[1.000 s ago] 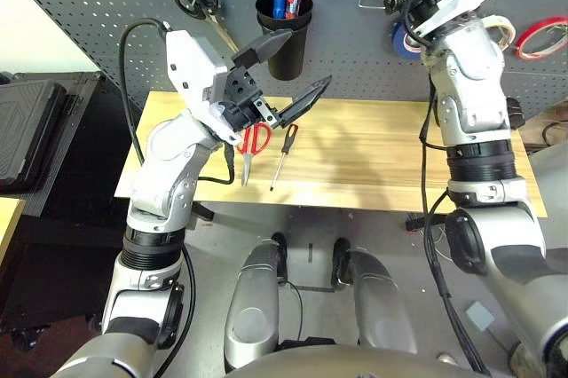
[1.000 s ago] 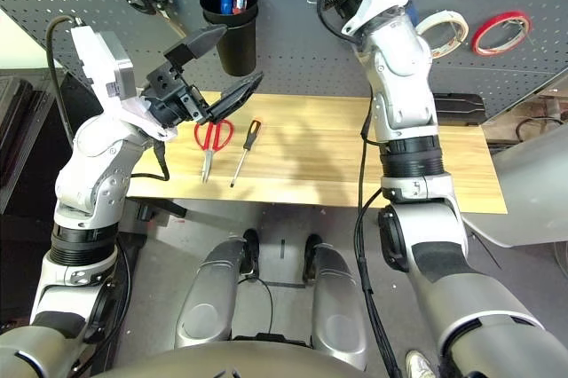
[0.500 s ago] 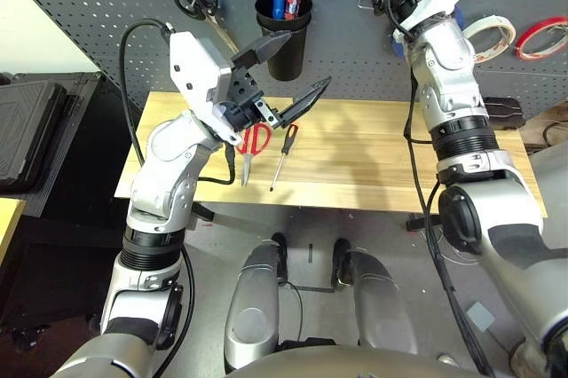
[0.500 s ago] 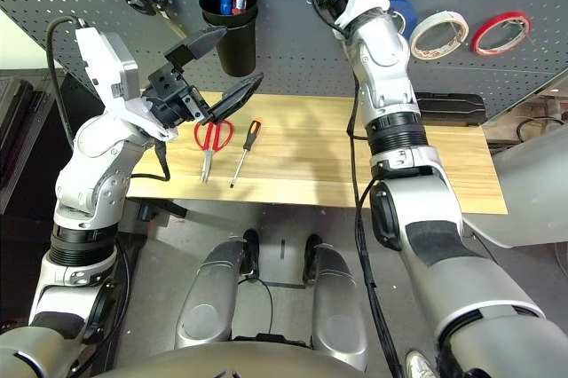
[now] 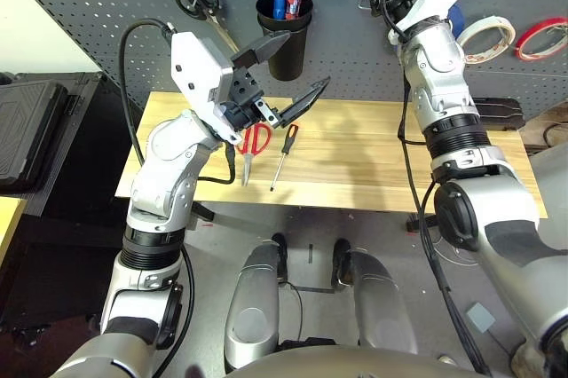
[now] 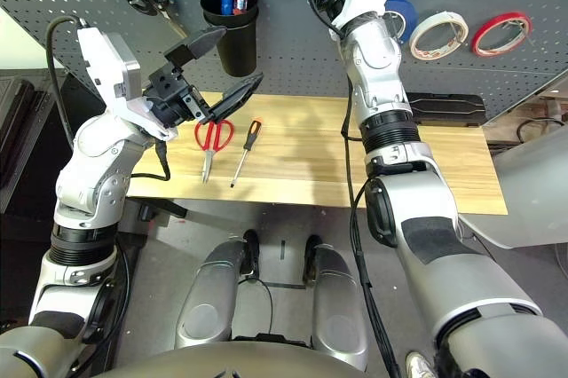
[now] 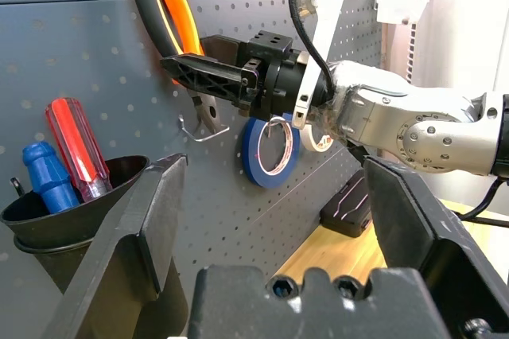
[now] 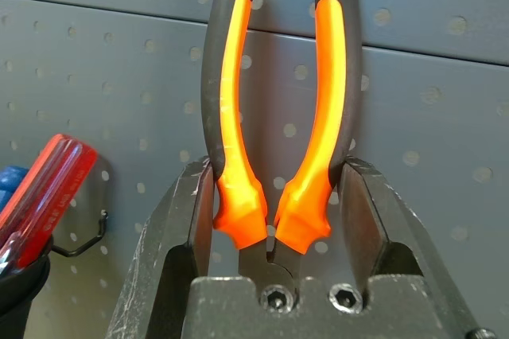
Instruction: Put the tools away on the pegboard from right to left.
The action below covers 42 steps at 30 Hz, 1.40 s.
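Reaching up to the dark grey pegboard [image 5: 106, 32], the right claw [image 8: 270, 220] is pinching the orange-and-black pliers [image 8: 274, 108] low on the handles, which point up along the board; in the left wrist view the pliers' jaws sit just beside a wire hook [image 7: 203, 130]. The whitish tape roll [image 5: 486, 36] hangs on the pegboard to the right of that arm, next to a red tape roll [image 5: 541, 36], with a blue tape roll [image 7: 269, 148] by the claw. The left claw [image 5: 286, 72] hangs spread wide above the wooden counter [image 5: 373, 156], holding nothing. On the counter beneath it lie the red-handled scissors [image 5: 253, 145] and, just to their right, the slim screwdriver [image 5: 284, 154], apart from each other. A black cup [image 5: 286, 36] on the pegboard holds blue and red handles, and black-handled scissors [image 5: 202, 7] hang to its left
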Tool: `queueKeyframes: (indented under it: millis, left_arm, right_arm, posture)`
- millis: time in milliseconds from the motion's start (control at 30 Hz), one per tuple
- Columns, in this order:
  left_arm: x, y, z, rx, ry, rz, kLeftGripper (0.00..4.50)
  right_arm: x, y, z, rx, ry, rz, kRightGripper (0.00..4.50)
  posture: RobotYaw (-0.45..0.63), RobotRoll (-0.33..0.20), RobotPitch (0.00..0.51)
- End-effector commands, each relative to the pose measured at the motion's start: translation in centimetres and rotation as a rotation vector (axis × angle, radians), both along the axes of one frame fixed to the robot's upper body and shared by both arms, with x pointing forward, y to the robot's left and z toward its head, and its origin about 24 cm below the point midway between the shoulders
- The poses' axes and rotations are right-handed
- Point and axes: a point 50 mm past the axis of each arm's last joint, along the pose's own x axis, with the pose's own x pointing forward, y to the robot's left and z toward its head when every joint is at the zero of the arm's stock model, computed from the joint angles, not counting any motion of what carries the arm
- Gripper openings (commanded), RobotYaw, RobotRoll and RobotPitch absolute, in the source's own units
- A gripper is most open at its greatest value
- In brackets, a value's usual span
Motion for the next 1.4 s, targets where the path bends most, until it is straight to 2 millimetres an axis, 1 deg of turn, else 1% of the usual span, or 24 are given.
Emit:
queueKeyframes:
  millis: [33, 300, 500, 567, 667, 867, 1167, 1400]
  left_arm:
    - [0.0, -0.4, 0.0, 0.024, -0.012, -0.009, 4.5]
    - [0.1, -0.4, -0.2, 0.032, -0.015, -0.004, 4.5]
    - [0.1, -0.4, -0.3, 0.035, -0.015, -0.001, 4.5]
    - [0.1, -0.4, -0.3, 0.036, -0.016, 0.0, 4.5]
    - [0.1, -0.4, -0.3, 0.037, -0.017, 0.003, 4.5]
    - [0.1, -0.4, -0.4, 0.043, -0.017, 0.006, 4.5]
    - [0.2, -0.5, -0.5, 0.05, -0.017, 0.004, 4.5]
    - [0.2, -0.6, -0.5, 0.053, -0.016, 0.001, 4.5]
  right_arm:
    - [0.6, -1.0, -1.5, 0.03, 0.072, -0.05, 2.46]
    - [0.7, -1.2, -1.8, 0.047, 0.078, -0.079, 2.46]
    - [0.9, -1.3, -2.8, 0.063, 0.127, -0.089, 2.46]
    - [0.9, -1.1, -3.2, 0.061, 0.141, -0.083, 2.46]
    - [0.8, -0.8, -3.4, 0.055, 0.132, -0.069, 2.46]
    - [0.5, -0.4, -2.8, 0.047, 0.082, -0.056, 2.46]
    - [0.0, -0.1, -0.7, 0.058, -0.032, -0.056, 2.46]
    - [-0.2, -0.2, -0.2, 0.072, -0.069, -0.072, 2.46]
  posture:
    - [0.19, 0.0, 0.246]
    - [0.19, 0.0, 0.244]
    - [0.2, 0.0, 0.243]
    - [0.2, 0.0, 0.242]
    - [0.2, 0.0, 0.242]
    - [0.2, 0.0, 0.241]
    - [0.2, 0.0, 0.236]
    - [0.2, 0.0, 0.237]
